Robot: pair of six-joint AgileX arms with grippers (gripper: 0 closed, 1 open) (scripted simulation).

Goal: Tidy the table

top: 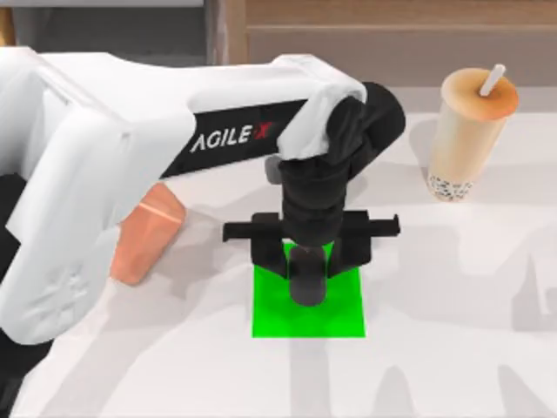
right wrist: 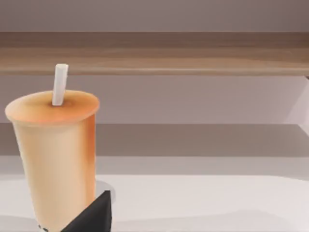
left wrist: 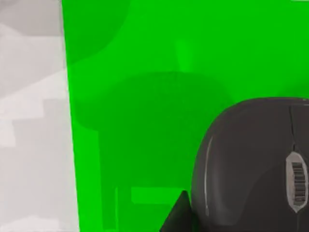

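Mouse (top: 306, 280) is seen on green patch (top: 346, 313) of tabletop (top: 452, 287), under left gripper (top: 310, 252); gripper state can't be told.

- A brown wooden shelf unit (top: 383, 35) runs along the far edge of the scene, its boards lying horizontally with a visible grain.
- At the far left, a grey compartment (top: 122, 30) sits beside a vertical wooden post (top: 228, 30).
- In the right wrist view, a long wooden shelf board (right wrist: 193, 53) spans the width, with a plain pale grey back panel (right wrist: 193, 99) below it.
- Light is soft and even; blurred grey shadows fall on the pale surface below.
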